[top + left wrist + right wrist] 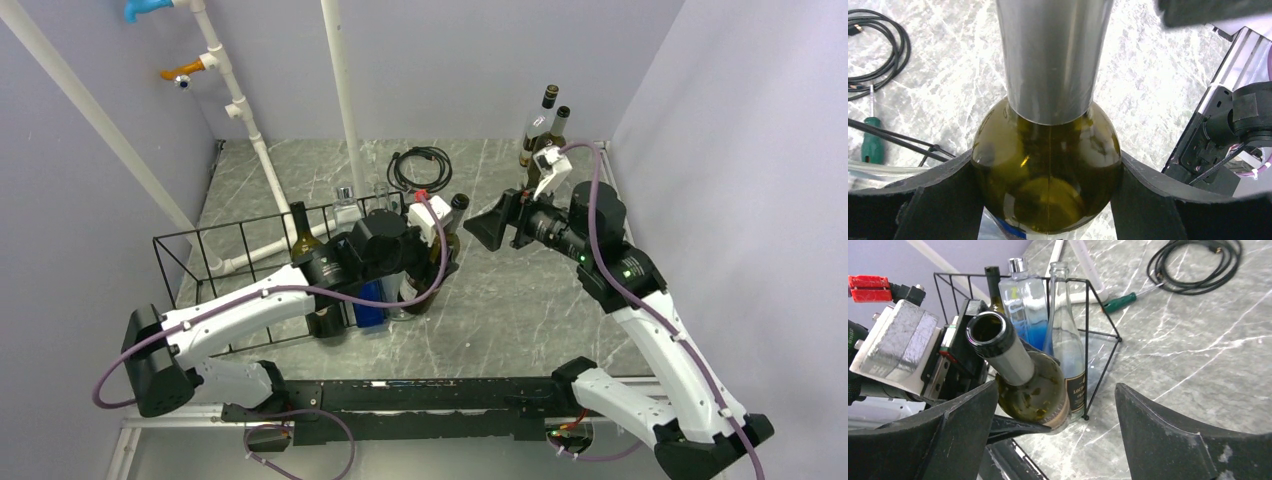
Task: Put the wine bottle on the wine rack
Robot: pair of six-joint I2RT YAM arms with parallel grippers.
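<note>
- While the left pincer (pixel 1048 192) grasps it at the shoulder, one black finger (pixel 933 200) pressed to each side, the wine bottle (pixel 1034 387) leans at the right end of the wine rack (pixel 200 250), its open mouth tipped toward the right arm (olive glass, silver foil on the neck).
- Whether its base rests on the wire or on the surface cannot be told.
- Just beside it, on the far side, a clear labelled bottle (pixel 1062 335) and a blue-tinted bottle (pixel 1023 300) stand upright in the rack, with a dark green bottle (pixel 300 235) further left.
- Right pincer (pixel 488 228) hangs released, jaws spread wide, near the bottle's right and apart from it.
- Farther out on the grey marbled surface (pixel 540 310) lie a green-handled screwdriver (pixel 1118 302) and a coiled black cable (pixel 420 165).
- Two more bottles (pixel 545 130) stand in the far right corner.
</note>
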